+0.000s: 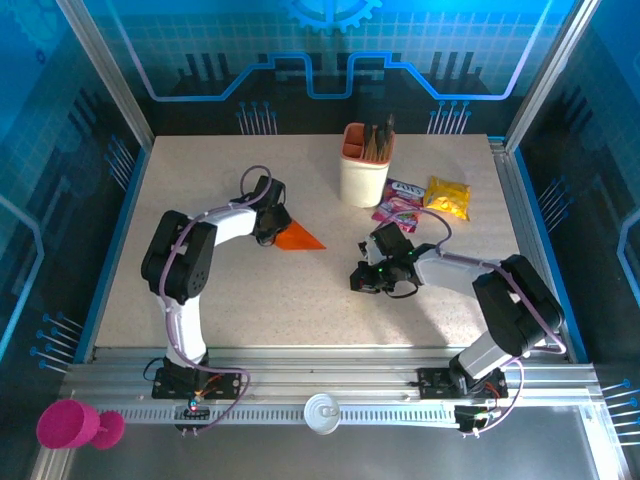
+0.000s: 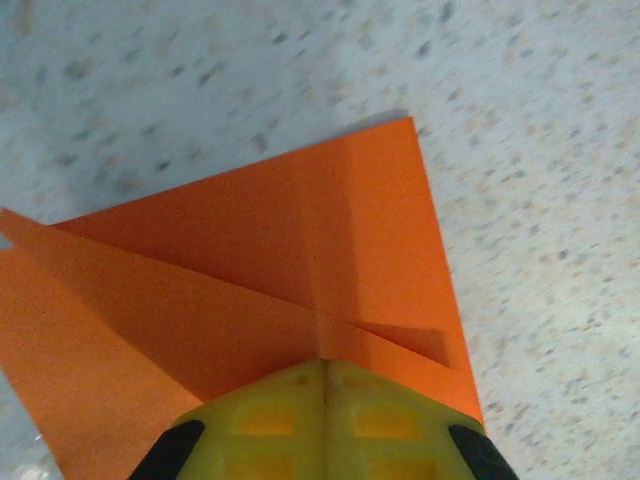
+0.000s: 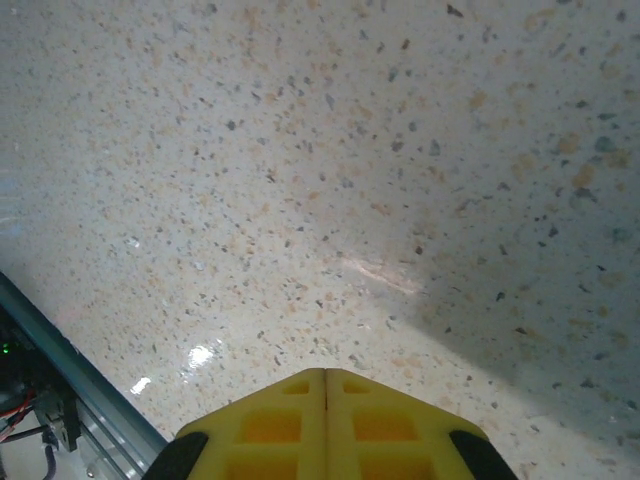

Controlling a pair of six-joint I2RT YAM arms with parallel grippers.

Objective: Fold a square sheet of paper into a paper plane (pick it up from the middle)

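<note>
Orange on speckled stone: the square sheet of paper (image 1: 300,238) (image 2: 300,250), already creased into a pointed wedge, lying flat just left of centre in the overhead view, tip aimed right. From the left wrist, two flaps meeting along a slanted seam, spread over the middle and lower left of frame. Left gripper (image 1: 276,230) down at the wide end, fingers (image 2: 270,425) pressed together. Gripping the fold, bearing on it or hovering a hair above it, cannot tell. Right gripper (image 1: 368,276) off to the right of centre, well apart from the paper, fingers (image 3: 270,425) likewise closed tight over bare table (image 3: 300,150). Risks from here, as a judgement: dragging those closed tips sideways and skewing the crease; releasing and letting the flaps spring up; shoving the whole wedge along with nothing pinning its point.
</note>
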